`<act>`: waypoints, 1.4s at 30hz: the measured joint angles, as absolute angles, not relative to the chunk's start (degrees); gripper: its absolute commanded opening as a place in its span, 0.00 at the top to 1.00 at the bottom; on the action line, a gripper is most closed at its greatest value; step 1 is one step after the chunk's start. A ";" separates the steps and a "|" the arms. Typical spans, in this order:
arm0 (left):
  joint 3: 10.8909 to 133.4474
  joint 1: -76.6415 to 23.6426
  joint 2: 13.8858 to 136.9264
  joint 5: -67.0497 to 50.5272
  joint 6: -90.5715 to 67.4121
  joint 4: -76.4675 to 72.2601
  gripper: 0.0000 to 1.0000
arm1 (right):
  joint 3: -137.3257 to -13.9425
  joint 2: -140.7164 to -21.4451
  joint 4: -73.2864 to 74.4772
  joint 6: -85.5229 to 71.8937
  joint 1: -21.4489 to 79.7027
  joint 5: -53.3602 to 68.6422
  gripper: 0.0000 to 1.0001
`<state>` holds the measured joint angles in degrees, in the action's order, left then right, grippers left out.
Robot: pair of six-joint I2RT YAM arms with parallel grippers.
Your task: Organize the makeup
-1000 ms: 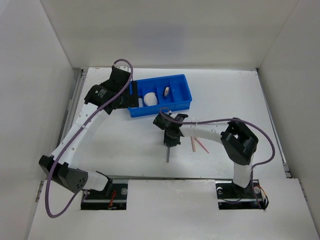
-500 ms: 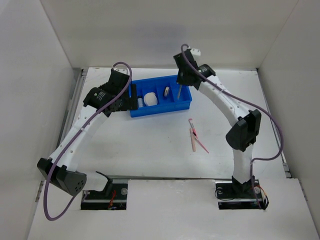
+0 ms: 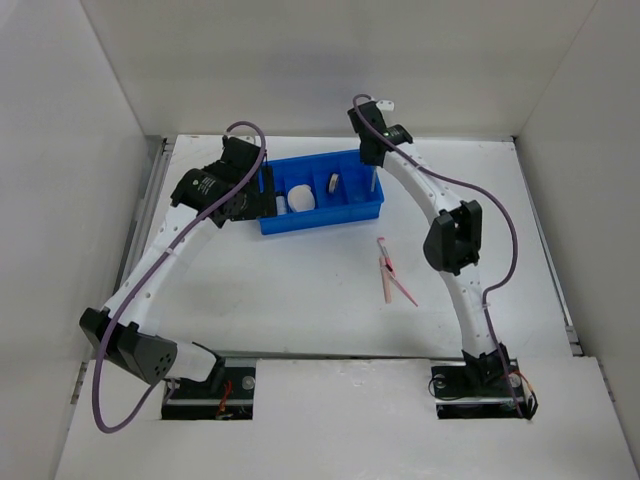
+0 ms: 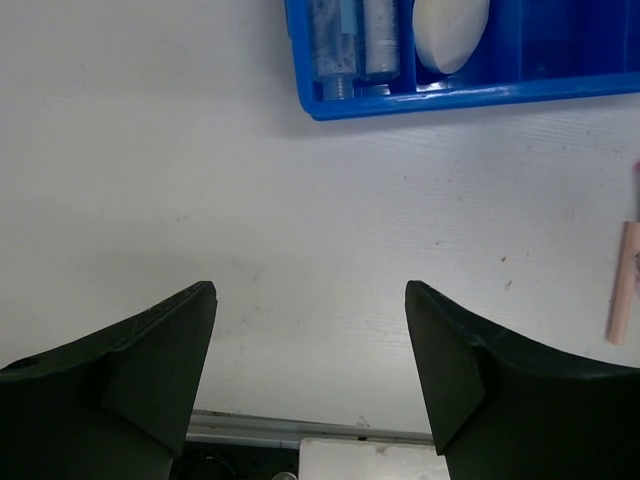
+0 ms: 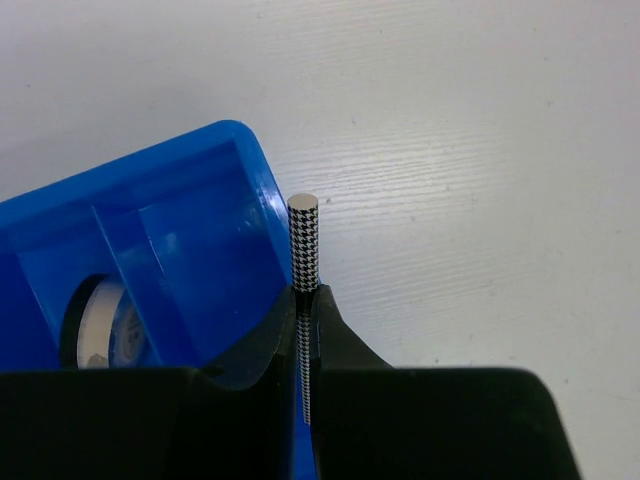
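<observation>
My right gripper (image 3: pixel 373 170) is shut on the dark slim pencil (image 5: pixel 303 250), which has a houndstooth pattern, and holds it upright over the right end of the blue tray (image 3: pixel 372 206). In the right wrist view my right gripper (image 5: pixel 305 300) pinches the pencil above the tray's right wall (image 5: pixel 255 180). The tray holds two clear vials (image 4: pixel 345 45), a cream round puff (image 4: pixel 450 30) and a small pale round jar (image 3: pixel 333 183) with a dark rim. Pink thin tools (image 3: pixel 390 275) lie on the table. My left gripper (image 4: pixel 310 340) is open and empty, just left of the tray.
White walls enclose the table on three sides. A metal rail (image 3: pixel 150 200) runs along the left edge. The pink tools also show at the right edge of the left wrist view (image 4: pixel 625 285).
My right arm lifted the pencil off the table in front of the tray and carried it back to the tray's right end. The left arm barely moved.
</observation>
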<state>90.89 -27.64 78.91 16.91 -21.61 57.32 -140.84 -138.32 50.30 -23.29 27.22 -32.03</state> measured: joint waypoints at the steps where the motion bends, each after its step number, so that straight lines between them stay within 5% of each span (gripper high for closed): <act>1: 90.89 -27.64 79.00 17.04 -21.76 57.47 0.27 | -140.66 -138.41 50.09 -23.05 27.05 -31.46 0.94; 3: 90.91 -27.64 79.00 17.19 -21.96 57.87 0.27 | -140.62 -138.41 49.30 -22.65 26.89 -30.87 0.87; 5: 90.91 -27.64 79.02 17.26 -22.04 58.11 0.27 | -140.62 -138.41 48.31 -22.39 26.89 -30.13 0.63; 8: 90.91 -27.64 79.02 17.34 -22.39 58.17 0.27 | -140.42 -138.41 47.81 -22.09 26.92 -28.99 0.45; 14: 90.91 -27.64 79.02 17.45 -22.81 58.19 0.27 | -136.18 -136.90 45.65 -21.82 26.92 -26.55 0.46; 21: 90.91 -27.64 79.02 17.91 -22.90 58.37 0.27 | -114.37 -121.34 40.66 -24.75 26.92 -23.92 0.67; 26: 90.91 -27.64 79.02 18.09 -22.83 58.54 0.27 | -89.06 -99.68 35.11 -27.53 27.03 -20.29 0.64; 30: 90.89 -27.64 79.02 18.00 -22.76 58.41 0.27 | -75.88 -88.92 32.58 -29.95 28.84 -18.13 0.53; 42: 90.83 -27.64 81.97 15.09 -22.35 56.71 0.27 | -51.99 -87.02 31.18 -36.95 35.66 -7.97 0.52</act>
